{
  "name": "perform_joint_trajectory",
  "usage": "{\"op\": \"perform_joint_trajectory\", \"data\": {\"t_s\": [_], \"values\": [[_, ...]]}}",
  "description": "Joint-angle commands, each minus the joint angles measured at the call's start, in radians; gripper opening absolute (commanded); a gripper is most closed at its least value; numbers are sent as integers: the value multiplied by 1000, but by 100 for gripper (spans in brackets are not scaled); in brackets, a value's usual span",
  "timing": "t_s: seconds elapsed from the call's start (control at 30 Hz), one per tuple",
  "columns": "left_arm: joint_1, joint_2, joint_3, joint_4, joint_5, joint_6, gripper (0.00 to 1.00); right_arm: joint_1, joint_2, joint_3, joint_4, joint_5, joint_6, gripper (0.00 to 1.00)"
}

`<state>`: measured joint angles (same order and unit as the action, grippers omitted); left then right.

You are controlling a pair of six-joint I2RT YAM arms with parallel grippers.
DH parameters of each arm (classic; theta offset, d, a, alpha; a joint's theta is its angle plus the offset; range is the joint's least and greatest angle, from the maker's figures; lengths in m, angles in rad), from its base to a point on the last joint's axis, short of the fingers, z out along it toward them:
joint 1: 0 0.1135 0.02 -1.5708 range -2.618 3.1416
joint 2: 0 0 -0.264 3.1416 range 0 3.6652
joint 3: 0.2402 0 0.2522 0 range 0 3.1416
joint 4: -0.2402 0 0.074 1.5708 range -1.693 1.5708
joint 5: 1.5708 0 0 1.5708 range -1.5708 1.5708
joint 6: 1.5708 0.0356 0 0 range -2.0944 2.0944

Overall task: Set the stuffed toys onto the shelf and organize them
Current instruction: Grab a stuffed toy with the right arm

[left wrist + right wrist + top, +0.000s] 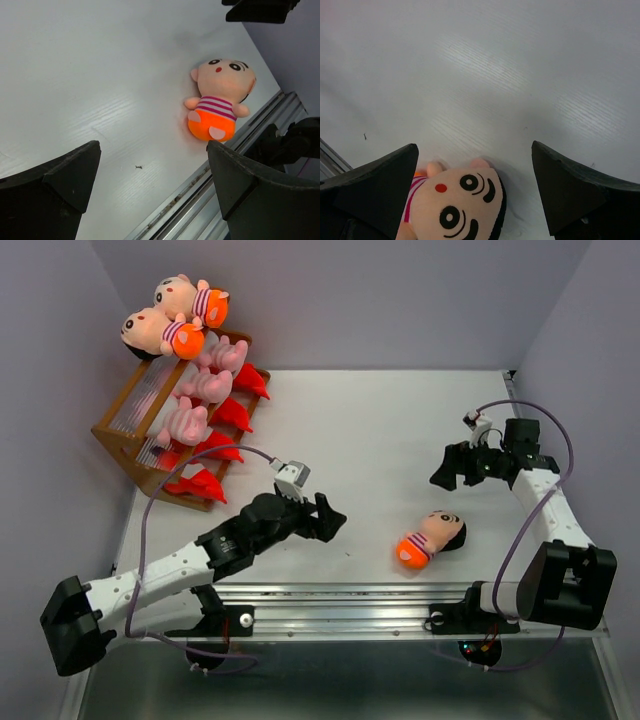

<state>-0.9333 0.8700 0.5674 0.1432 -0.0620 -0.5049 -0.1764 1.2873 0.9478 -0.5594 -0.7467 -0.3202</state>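
One tan-headed boy doll (pixel 432 537) with an orange bottom lies on the white table, apart from both grippers. The left wrist view shows this doll (pixel 218 100) ahead and to the right of my open left gripper (pixel 152 150). My right gripper (pixel 472 150) is open above the doll's face (pixel 455 205). From above, the left gripper (pixel 325 518) is left of the doll and the right gripper (pixel 452 468) is behind it. The shelf (pixel 108 430) at the far left carries two boy dolls (pixel 165 332) on top, three pink pigs (pixel 205 385) in the middle row and several red monsters (pixel 232 415) lowest.
A metal rail (pixel 340 595) runs along the table's near edge, close to the lying doll. Grey walls close in the back and both sides. The right arm's cable (pixel 540 420) loops above it.
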Motion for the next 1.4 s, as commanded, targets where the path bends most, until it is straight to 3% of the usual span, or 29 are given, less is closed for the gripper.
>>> {"op": "perform_joint_trajectory", "data": {"t_s": [0.0, 0.2, 0.37, 0.7, 0.93, 1.2, 1.37], "values": [[-70, 55, -58, 191, -128, -52, 99, -6, 1, 86, -153, 83, -77, 100], [-130, 126, -167, 366, -131, -141, 99, -6, 50, 112, -374, 79, -290, 100], [-160, 161, -215, 429, -134, -196, 99, -6, 79, 89, -422, 141, -330, 99], [-191, 198, -245, 503, -137, -227, 99, 6, 102, 75, -498, 224, -361, 88], [-216, 268, -196, 518, -134, -218, 99, 55, 184, 66, -548, 254, -394, 65], [-237, 331, -172, 550, -124, -219, 99, 64, 237, 80, -592, 216, -433, 3], [-248, 368, -163, 611, -53, -187, 99, 64, 181, 135, -645, 37, -543, 1]]}}
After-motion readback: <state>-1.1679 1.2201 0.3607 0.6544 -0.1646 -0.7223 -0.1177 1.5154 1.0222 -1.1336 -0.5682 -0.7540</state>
